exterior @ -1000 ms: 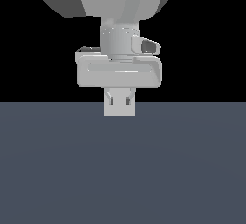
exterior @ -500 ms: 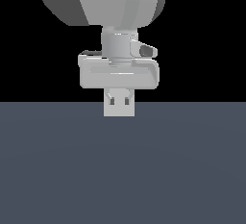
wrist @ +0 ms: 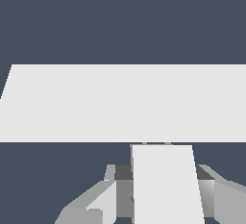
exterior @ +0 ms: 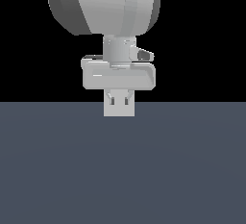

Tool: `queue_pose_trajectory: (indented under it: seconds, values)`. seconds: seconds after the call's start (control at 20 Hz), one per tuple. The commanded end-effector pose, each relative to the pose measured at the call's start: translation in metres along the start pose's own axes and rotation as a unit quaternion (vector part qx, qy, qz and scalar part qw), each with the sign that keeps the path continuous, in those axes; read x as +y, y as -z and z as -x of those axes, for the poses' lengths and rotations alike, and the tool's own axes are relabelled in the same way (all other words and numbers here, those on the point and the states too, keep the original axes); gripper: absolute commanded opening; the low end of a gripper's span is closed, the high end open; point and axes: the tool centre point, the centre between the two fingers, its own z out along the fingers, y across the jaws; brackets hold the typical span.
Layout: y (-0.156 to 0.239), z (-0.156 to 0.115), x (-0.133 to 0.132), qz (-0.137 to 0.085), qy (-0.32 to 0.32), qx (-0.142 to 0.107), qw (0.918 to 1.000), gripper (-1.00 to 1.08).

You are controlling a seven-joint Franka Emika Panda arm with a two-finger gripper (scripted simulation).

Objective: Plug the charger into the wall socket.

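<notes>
Over a dark grey desk [exterior: 123, 170], the hand [wrist: 163, 196] clamps the small, rigid-looking white block charger [wrist: 166, 184] by its sides, the flat white wall socket [wrist: 123, 103] at twelve o'clock.

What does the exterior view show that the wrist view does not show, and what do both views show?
Only the exterior view shows the round upper body of the arm, the whole gripper from outside, and the black background above the grey floor.

Both views show the white flat wall socket, in the wrist view lying across the picture just past the block; no holes are visible on it there.

Both show the gripper and a small white block, the charger, between its fingers. Whether the fingers press on it cannot be told for certain.
</notes>
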Motion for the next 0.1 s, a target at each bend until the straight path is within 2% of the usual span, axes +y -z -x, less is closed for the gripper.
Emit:
queue_pose_trajectory:
  seconds: [0.0,0.05]
  values:
    - [-0.0007,-0.0024,0.0002,0.000,0.000,0.000,1.0000,-1.00]
    - [-0.0006,-0.0025,0.0000,0.000,0.000,0.000,1.0000,-1.00]
